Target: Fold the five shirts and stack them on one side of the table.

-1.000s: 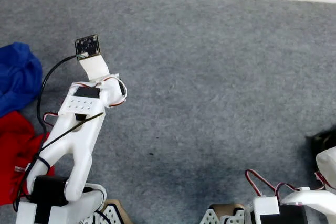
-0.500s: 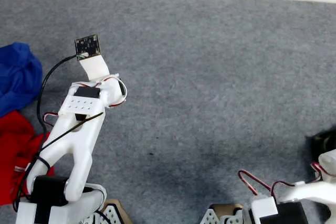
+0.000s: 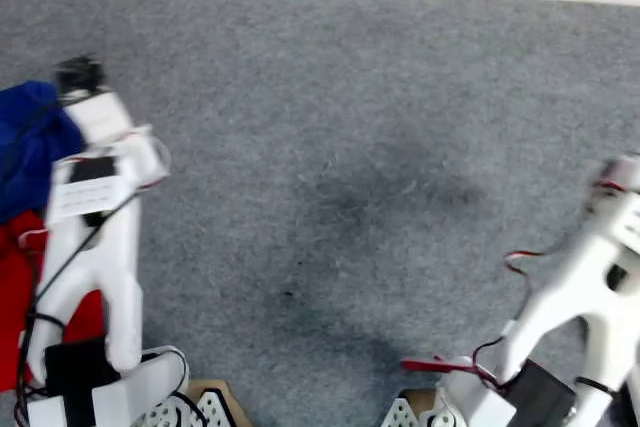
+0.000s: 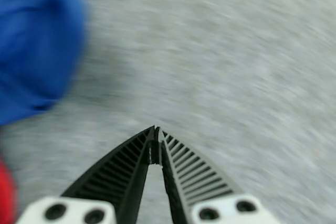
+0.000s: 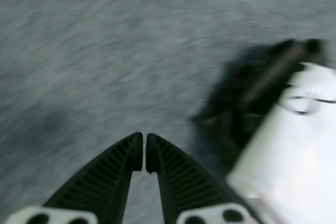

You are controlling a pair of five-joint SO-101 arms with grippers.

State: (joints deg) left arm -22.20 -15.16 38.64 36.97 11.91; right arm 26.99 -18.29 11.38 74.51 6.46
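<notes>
The blue shirt (image 3: 25, 147) is lying bunched at the left edge of the grey surface (image 3: 350, 97), with the red shirt (image 3: 12, 287) just beside it toward the arm bases. Both are being cut off by the edge of the high view and partly covered by the left arm (image 3: 95, 237), which is hanging over these 2 shirts. In the left wrist view the left claw (image 4: 156, 148) is clenched on nothing over bare surface, near the blue shirt's edge. The right arm (image 3: 590, 277) is standing at the far right side, well apart from them. The right claw (image 5: 143, 156) is clenched and empty, leaving only a thin slit between its tips. Beside it, a dark shape (image 5: 247, 93) and a white shape (image 5: 294, 145) are touching each other, too hard to make out to tell whether they are shirts.
</notes>
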